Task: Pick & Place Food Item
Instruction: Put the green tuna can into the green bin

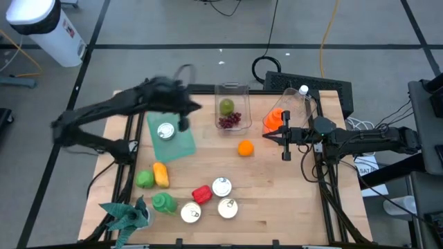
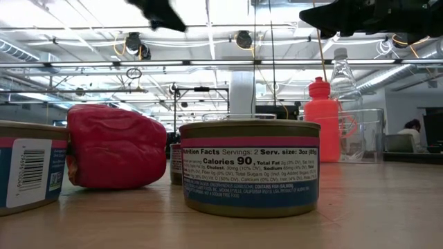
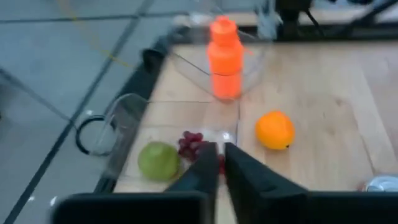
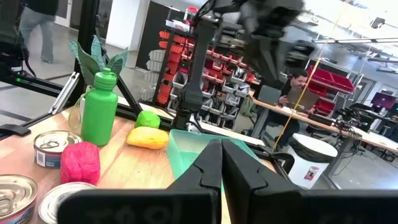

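A clear tub [image 1: 232, 107] at the table's far middle holds a green fruit [image 1: 226, 106] and dark red grapes [image 1: 233, 122]; both also show in the left wrist view, the fruit [image 3: 158, 160] and the grapes [image 3: 191, 142]. An orange [image 1: 245, 147] lies on the table just in front of the tub. My left gripper [image 1: 197, 108] is shut and empty, raised above the table left of the tub, over a green bin [image 1: 173, 142]. My right gripper [image 1: 267, 137] is shut and empty, right of the orange, pointing toward the table's left.
The green bin holds a can [image 1: 165, 131]. An orange bottle [image 1: 275, 119] and a clear bottle [image 1: 302, 97] stand at the far right. Near the front lie a yellow item [image 1: 160, 173], a green bottle [image 1: 164, 202], a red pepper [image 1: 201, 194], three cans [image 1: 221, 185] and a plant [image 1: 128, 214].
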Robot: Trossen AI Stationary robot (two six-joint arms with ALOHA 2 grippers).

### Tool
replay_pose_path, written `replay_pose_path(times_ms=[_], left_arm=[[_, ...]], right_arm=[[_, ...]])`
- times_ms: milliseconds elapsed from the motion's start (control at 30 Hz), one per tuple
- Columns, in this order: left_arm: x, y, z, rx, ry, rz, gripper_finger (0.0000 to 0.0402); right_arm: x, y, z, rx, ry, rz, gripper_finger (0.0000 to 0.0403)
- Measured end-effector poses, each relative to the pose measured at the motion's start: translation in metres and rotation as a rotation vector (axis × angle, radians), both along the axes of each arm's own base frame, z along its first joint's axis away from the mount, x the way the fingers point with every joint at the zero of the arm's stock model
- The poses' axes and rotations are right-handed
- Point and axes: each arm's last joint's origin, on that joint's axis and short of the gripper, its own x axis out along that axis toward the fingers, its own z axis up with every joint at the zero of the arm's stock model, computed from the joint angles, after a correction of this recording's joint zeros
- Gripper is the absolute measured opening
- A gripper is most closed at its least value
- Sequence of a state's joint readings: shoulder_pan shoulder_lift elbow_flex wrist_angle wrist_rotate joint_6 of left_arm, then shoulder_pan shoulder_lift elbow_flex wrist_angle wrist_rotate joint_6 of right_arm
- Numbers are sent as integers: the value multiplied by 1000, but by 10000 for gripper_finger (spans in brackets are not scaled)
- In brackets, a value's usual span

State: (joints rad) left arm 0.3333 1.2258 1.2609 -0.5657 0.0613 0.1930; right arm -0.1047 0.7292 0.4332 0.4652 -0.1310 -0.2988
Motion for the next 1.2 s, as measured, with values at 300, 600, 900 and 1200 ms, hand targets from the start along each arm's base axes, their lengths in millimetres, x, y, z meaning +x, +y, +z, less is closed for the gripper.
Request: replay_pose_path(times_ms=[300, 600, 900, 1200], left_arm=[[-110, -36, -60, 36, -328, 188, 5], [-143, -47, -108, 58, -468, 185, 2], [-137, -44, -151, 74, -423, 182, 2], [-138, -40, -150, 80, -451, 174, 4]], right_arm=[[0, 0, 0, -7, 3, -4, 0], [1, 0, -1, -26, 8, -7, 0], [11, -1, -6, -54, 13, -9, 0], [29, -3, -17, -84, 31, -11, 1]])
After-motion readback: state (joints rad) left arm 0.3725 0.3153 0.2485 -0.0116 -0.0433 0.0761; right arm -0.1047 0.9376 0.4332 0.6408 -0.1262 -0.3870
